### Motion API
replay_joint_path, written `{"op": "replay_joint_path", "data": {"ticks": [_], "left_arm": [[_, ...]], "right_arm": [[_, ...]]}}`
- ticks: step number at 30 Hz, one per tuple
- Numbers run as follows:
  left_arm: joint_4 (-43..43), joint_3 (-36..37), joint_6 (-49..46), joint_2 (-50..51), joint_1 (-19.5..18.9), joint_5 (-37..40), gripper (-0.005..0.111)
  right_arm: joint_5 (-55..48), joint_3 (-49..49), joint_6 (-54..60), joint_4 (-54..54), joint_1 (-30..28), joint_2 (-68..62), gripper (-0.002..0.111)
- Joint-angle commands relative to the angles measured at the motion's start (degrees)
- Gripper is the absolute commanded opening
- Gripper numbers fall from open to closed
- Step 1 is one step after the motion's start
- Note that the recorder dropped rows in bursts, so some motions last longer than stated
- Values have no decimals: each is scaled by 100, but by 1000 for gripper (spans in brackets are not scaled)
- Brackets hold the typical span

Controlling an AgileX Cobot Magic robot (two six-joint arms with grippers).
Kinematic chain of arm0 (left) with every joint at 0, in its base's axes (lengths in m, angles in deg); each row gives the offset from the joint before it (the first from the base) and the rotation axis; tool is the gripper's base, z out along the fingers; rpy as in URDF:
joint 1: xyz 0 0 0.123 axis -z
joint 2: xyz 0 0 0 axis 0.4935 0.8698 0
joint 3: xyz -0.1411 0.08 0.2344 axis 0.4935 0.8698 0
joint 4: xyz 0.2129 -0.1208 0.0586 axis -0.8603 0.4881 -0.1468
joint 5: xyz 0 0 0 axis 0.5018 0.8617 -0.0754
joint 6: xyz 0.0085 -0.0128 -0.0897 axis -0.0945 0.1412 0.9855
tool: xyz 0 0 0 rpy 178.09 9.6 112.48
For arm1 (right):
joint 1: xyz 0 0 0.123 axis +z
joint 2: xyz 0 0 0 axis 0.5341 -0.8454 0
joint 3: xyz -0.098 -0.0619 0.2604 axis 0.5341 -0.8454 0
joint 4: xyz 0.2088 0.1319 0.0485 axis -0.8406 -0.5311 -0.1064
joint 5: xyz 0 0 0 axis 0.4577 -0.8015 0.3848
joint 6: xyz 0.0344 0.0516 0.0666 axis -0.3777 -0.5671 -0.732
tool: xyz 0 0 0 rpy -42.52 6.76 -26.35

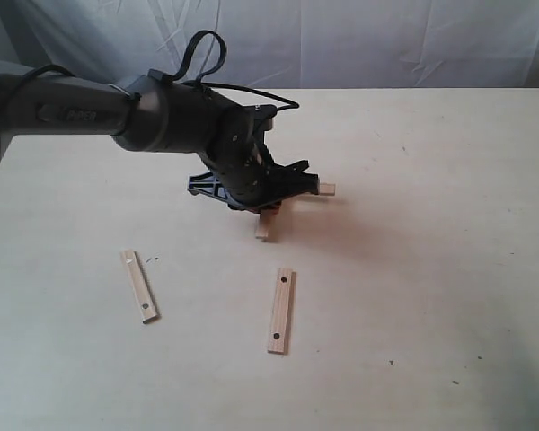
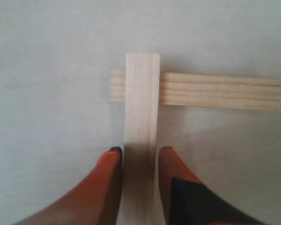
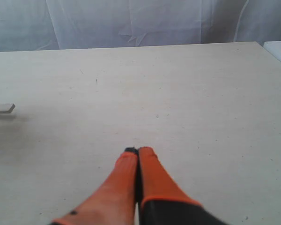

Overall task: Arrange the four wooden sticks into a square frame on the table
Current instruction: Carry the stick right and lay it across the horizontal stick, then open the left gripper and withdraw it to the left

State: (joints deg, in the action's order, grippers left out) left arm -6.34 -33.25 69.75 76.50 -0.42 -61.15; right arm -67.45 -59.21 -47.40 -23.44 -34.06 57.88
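**One corner crossed, two sticks still loose**

Left gripper (image 2: pixel 140 152): opening around the top stick (image 2: pixel 142 103), one orange finger (image 2: pixel 107 180) beside each long edge. Laid at a right angle over the lower stick (image 2: pixel 215 89), touching it near its end, with a short stub past the crossing. One corner of the frame, then, near the middle of the table (image 1: pixel 449 269). Left loose stick (image 1: pixel 139 285) and middle loose stick (image 1: pixel 280 310): flat on the tabletop, nearer the exterior camera, well apart from each other and from the corner. Right gripper (image 3: pixel 137 151): fingers pressed together, holding nothing, over bare tabletop.

Judged light, stiff and smooth: easy to lift, just as easy to knock out of line. Best taken across the width, on the long edges, about mid-length for balance. Probably little grip between stacked strips, so open and lift straight up, no dragging. Thin and lying flat, so fingertips low against the edges for a sure pick.
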Motion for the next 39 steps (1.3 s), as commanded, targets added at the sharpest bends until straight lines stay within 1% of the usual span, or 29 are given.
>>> {"op": "replay_joint_path", "data": {"ticks": [1, 4, 9, 11, 14, 16, 20, 23, 26, 32, 34, 39], "left_arm": [[-64, -39, 37, -7, -15, 7, 36], [-51, -39, 37, -32, -27, 44, 37], [-173, -39, 2, -296, -53, 622, 35], [-471, -39, -53, -473, -52, 995, 29], [-675, -24, -145, -796, -52, 1584, 12], [-735, 87, -172, -1072, -52, 1696, 0], [-912, 420, -265, -1624, -52, 1708, 0], [-1098, 803, -265, -2054, -107, 1776, 0], [-1054, 1278, -265, -2532, -257, 1798, 0], [-1024, 2392, -265, -3767, -737, 1596, 0], [-1024, 2791, -265, -4162, -833, 1489, 0], [-1010, 3627, -238, -5009, -860, 1244, 0]], "right_arm": [[82, -12, -4, 6, 8, 34, 0], [82, -12, -4, 6, 8, 34, 0], [79, -12, -4, -6, 8, 34, 0], [79, -12, -4, -6, 8, 34, 0], [79, -12, -4, -6, 8, 34, 0], [79, -12, -4, -6, 8, 34, 0], [68, -12, -4, 30, 8, 34, 0], [68, -12, -4, 30, 8, 34, 0], [68, -12, -4, 30, 8, 34, 0], [68, -12, -4, 30, 8, 34, 0], [68, -12, -4, 30, 8, 34, 0], [179, -12, -4, 3, 8, 34, 0]]}}
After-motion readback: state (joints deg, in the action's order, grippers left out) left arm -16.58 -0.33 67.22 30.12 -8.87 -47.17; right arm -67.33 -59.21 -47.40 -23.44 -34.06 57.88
